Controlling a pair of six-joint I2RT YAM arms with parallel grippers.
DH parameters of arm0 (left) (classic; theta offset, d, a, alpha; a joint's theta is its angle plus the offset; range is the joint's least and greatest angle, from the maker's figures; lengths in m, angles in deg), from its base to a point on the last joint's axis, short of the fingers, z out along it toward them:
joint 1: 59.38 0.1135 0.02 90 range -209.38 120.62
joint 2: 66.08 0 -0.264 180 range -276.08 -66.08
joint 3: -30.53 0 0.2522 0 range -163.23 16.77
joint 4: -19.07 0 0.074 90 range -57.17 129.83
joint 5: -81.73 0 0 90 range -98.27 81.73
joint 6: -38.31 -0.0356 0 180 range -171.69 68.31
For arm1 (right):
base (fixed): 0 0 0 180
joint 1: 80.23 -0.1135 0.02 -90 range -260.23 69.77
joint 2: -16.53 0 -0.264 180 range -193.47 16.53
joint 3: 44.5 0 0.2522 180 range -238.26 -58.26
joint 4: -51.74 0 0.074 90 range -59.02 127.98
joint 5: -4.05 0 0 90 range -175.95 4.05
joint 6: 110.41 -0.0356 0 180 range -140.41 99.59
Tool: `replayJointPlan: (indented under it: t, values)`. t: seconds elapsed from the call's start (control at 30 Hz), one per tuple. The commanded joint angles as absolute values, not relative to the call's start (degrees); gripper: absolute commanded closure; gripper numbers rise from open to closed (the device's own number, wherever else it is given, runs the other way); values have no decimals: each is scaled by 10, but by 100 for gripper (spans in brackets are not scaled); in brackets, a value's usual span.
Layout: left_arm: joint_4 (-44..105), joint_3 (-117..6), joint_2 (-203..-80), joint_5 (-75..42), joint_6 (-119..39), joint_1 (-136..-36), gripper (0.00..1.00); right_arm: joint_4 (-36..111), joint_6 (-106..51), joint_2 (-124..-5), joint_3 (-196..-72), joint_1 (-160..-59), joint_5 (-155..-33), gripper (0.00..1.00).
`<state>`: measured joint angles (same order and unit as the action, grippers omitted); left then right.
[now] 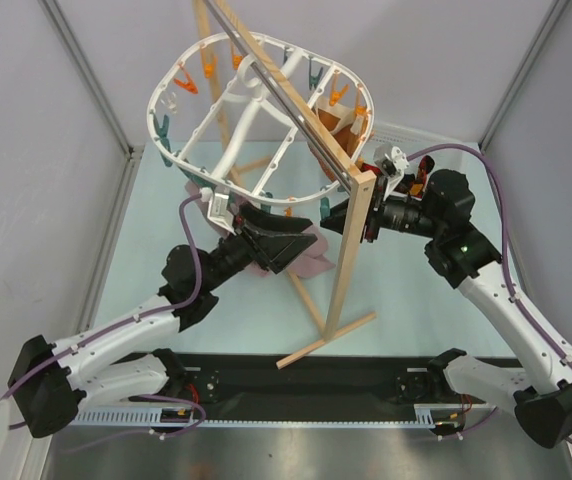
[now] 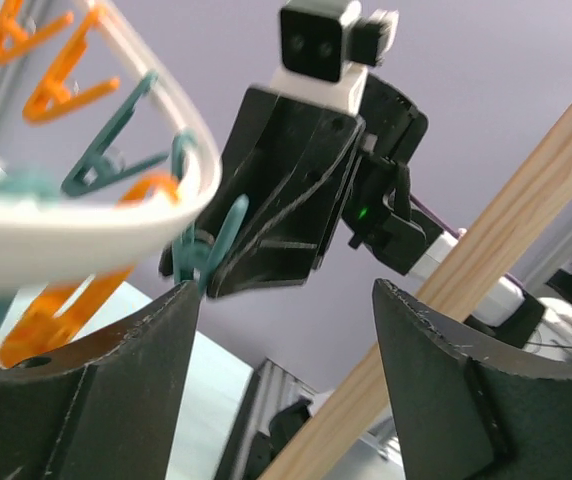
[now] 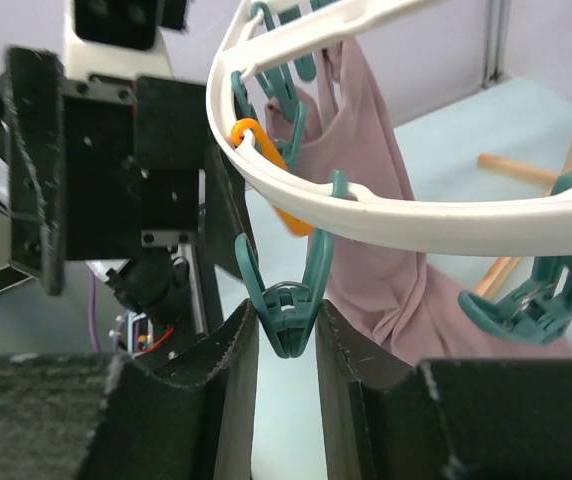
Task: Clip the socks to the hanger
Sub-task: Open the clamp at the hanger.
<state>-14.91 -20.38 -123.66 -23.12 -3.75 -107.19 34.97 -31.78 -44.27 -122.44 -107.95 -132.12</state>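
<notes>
A white oval hanger is hanging from a wooden stand above the table. The right gripper is sitting just under the hanger's rim, its fingers squeezing a teal clip that is dangling there. The left gripper is hovering close by, facing the right one, its fingers spread wide and holding nothing. A mauve-pink cloth is hanging behind the clip
</notes>
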Motion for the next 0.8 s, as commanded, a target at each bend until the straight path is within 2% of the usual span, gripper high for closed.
replayJointPlan:
  t: [0.0,0.13,0.3,0.43,0.6,0.7,0.73,0.77]
  values:
    - [-147,-247,-1237,-209,-108,-1071,24,284,-330,-446,-1248,-1069,-1366,100]
    - [-140,-257,-1244,-191,-170,-1071,20,286,-364,-450,-1250,-1055,-1394,100]
    - [-122,-279,-1266,-197,-201,-1072,21,287,-402,-457,-1258,-1053,-1421,100]
    - [-125,-295,-1288,-210,-193,-1072,28,295,-418,-456,-1258,-1052,-1437,100]
    - [-154,-310,-1323,-231,-153,-1071,27,281,-413,-457,-1260,-1047,-1448,100]
    - [-151,-310,-1326,-230,-127,-1071,33,283,-414,-457,-1257,-1040,-1450,100]
    - [-155,-300,-1321,-222,-120,-1072,39,282,-413,-457,-1256,-1037,-1450,100]
    - [-192,-284,-1314,-206,-112,-1074,39,287,-414,-459,-1254,-1035,-1454,100]
